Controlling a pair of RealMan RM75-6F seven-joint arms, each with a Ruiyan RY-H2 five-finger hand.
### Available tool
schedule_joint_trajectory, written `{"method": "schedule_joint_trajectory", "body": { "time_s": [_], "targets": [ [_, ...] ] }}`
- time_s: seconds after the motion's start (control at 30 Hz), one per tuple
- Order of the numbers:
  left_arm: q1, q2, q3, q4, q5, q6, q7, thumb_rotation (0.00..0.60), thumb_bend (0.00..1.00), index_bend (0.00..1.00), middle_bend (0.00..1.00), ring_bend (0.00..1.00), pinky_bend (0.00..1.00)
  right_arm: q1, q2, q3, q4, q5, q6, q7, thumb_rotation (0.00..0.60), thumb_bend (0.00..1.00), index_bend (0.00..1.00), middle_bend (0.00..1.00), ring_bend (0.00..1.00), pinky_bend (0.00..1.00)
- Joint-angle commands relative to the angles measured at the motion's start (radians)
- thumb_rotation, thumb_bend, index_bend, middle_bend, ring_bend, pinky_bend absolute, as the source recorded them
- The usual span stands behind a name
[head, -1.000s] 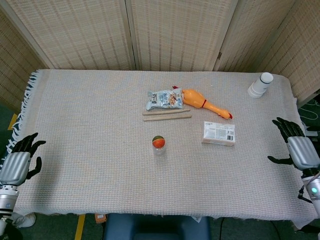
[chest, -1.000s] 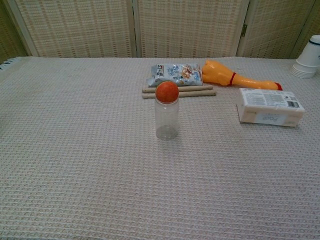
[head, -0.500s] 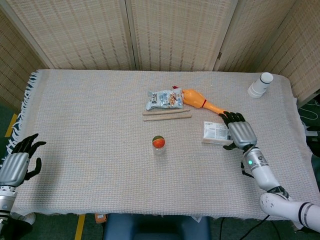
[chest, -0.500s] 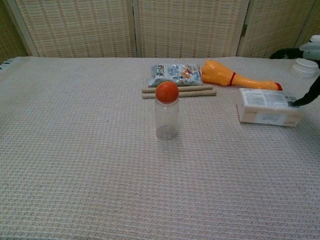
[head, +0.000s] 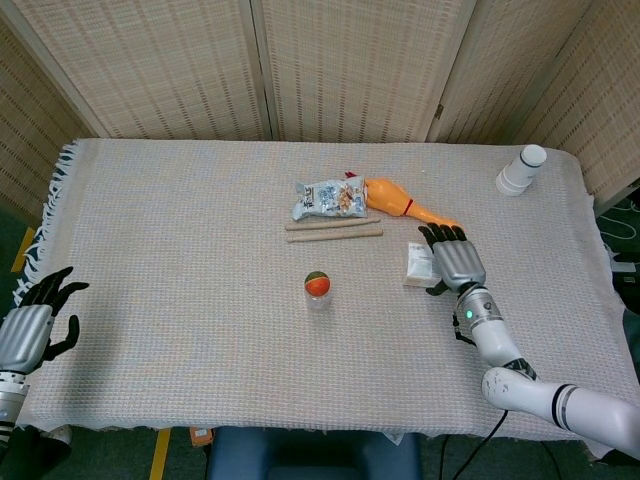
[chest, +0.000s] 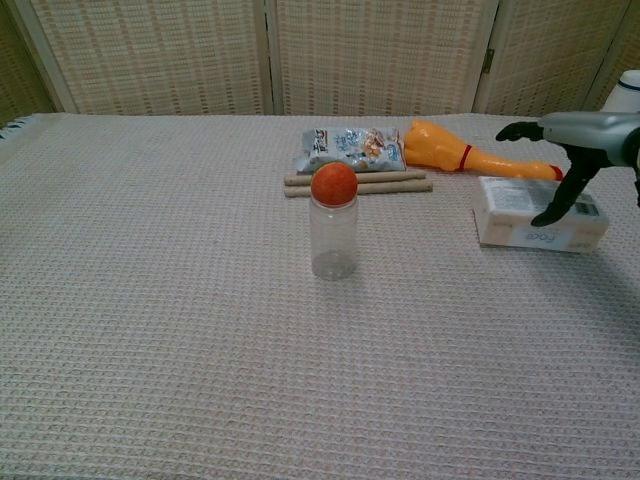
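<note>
Right hand (head: 455, 262) hovers over the white packet (chest: 528, 222) toward the tabletop's right edge, fingers spread, nothing gripped, thumb hanging down at the packet's front. Just behind the packet lies one orange rubber chicken (head: 405, 204), beside it one snack bag (head: 329, 198), and in front of the bag two wooden sticks (head: 333, 230) side by side. One clear bottle (chest: 333, 236) with an orange-red ball (chest: 334, 184) on top stands mid-table. One stack of paper cups (head: 521, 170) sits at the far right corner. Left hand (head: 30, 327) waits off the near left corner, fingers apart, empty.
</note>
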Motion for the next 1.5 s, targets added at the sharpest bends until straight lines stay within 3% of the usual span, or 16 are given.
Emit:
{"method": "schedule_joint_trajectory", "body": {
  "time_s": [0.03,0.47,0.8,1.07,1.3,1.5],
  "targets": [
    [-0.002,0.0,0.001,0.001,-0.001,-0.005,-0.002,0.6,0.63,0.21,0.0,0.0,0.1,0.012,-0.008,-0.005,0.03,0.035,-0.015,-0.007,0.6,0.05,0.08,0.03,0.04,0.0],
    [-0.002,-0.006,-0.001,0.011,-0.015,-0.004,0.028,0.6,0.63,0.21,0.0,0.0,0.1,0.073,-0.078,-0.017,0.145,0.124,-0.087,-0.016,0.6,0.05,0.14,0.09,0.04,0.0],
    [-0.001,-0.004,-0.001,0.01,-0.013,-0.001,0.025,0.6,0.63,0.21,0.0,0.0,0.1,0.096,-0.095,-0.022,0.139,0.136,-0.069,-0.025,0.6,0.05,0.26,0.19,0.05,0.0],
    [-0.002,-0.005,-0.002,0.014,-0.021,-0.008,0.028,0.6,0.63,0.21,0.0,0.0,0.1,0.1,-0.101,-0.04,0.153,0.154,-0.057,-0.043,0.6,0.05,0.26,0.21,0.07,0.0],
    [-0.003,-0.006,-0.003,0.011,-0.029,-0.011,0.039,0.6,0.63,0.21,0.0,0.0,0.1,0.083,-0.124,-0.038,0.184,0.103,-0.015,-0.009,0.6,0.06,0.35,0.37,0.18,0.0],
    [-0.003,-0.005,-0.002,0.005,-0.027,-0.01,0.043,0.6,0.63,0.21,0.0,0.0,0.1,0.036,-0.148,0.0,0.217,-0.046,0.039,0.161,0.6,0.08,0.41,0.43,0.25,0.0]
  ]
}}
